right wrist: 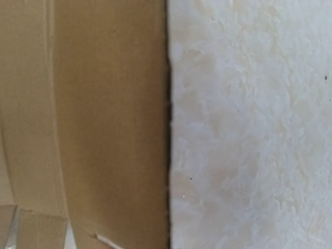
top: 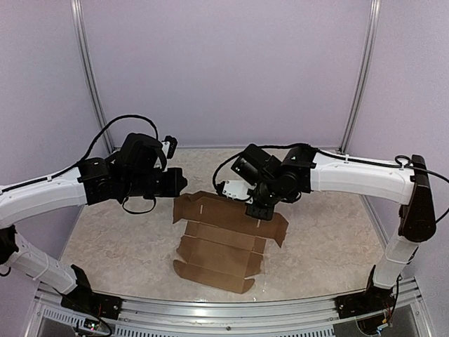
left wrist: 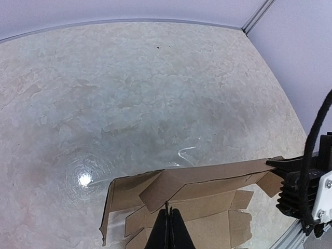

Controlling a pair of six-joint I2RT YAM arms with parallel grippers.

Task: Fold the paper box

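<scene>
Presently the paper box [top: 221,246], its far flap raised, lies toward the desk's [top: 119,239] near edge. The right pincer [top: 258,210] meets its far flap, probably for creasing, aperture closed. The left pincer [top: 181,181], narrow and empty, hovers alongside.

Plain brown cardboard in the paper box [top: 223,242], matt and unprinted, faintly fibrous along the cut edge. Smooth, pale marbled table [top: 119,246], glossy enough to mirror a lamp. White, smooth plastic on the arm links [top: 42,193]; black, matt wrist housings [top: 137,172]. Ribbed silvery metal front rail [top: 210,309].
</scene>
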